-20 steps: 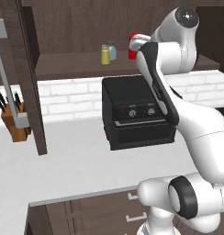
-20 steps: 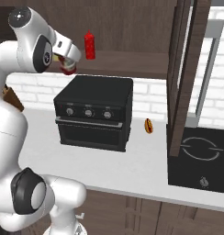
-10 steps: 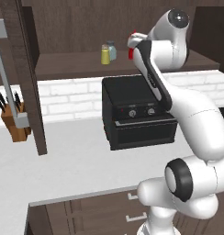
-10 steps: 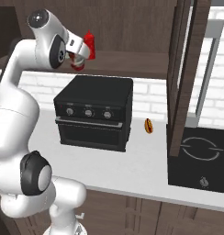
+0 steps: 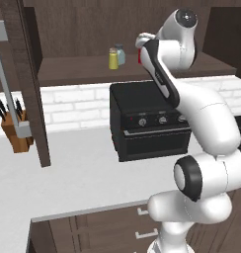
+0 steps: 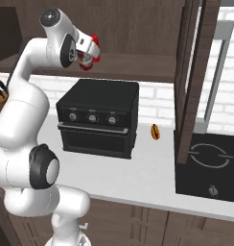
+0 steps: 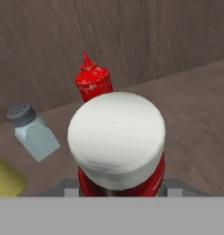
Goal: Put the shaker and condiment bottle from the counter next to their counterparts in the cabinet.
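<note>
The fingers (image 6: 88,54) are closing partway around the condiment bottle (image 7: 116,142), pressing on its red body just under the white cap, and holding it up over the cabinet (image 5: 83,69) shelf. Seen from the hand, the tall red squeeze bottle (image 7: 92,81) is standing just behind the held bottle, the blue-grey shaker (image 7: 33,132) is sitting off to one side, and the yellow shaker (image 5: 113,58) is already resting on the shelf touching or just beside that blue-grey one.

The risk, as I judge it, is sitting in the narrow space ahead. Pushing the bottle much deeper could be knocking the squeeze bottle over against the back wall; drifting sideways could be toppling the two shakers. Letting go while the base is hanging above the board, or tilted, could be tipping the bottle, and it might be rolling off the shelf edge onto the black oven (image 5: 149,118) and the counter (image 5: 78,173) below.
</note>
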{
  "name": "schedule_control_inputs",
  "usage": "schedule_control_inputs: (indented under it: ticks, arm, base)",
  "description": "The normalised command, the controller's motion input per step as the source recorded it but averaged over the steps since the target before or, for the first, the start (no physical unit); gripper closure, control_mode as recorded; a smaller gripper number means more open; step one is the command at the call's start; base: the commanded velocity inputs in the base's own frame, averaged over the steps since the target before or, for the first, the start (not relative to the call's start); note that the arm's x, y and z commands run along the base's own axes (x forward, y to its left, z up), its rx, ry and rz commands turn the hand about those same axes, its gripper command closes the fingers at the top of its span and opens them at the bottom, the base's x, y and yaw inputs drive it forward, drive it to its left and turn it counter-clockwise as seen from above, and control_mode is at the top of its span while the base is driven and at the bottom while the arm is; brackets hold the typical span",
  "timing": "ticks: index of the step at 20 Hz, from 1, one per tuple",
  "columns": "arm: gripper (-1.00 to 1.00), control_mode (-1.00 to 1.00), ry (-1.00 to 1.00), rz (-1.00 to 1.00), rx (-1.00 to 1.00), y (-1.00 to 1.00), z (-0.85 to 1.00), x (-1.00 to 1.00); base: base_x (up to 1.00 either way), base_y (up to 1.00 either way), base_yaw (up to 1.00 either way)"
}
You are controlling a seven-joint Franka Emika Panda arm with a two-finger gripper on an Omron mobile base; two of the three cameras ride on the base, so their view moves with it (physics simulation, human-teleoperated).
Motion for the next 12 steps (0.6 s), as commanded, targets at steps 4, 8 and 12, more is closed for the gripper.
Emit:
schedule_control_inputs:
  ticks: [4,8,12]
  arm:
    - [1.00,-1.00,0.00,0.00,0.00,-0.07,-0.01,0.29]
    - [1.00,-1.00,0.00,0.00,0.00,-0.08,-0.05,0.22]
    - [1.00,-1.00,0.00,0.00,0.00,-0.08,-0.09,0.20]
  base:
    - [0.00,0.00,0.00]
    - [0.00,0.00,0.00]
    - [0.00,0.00,0.00]
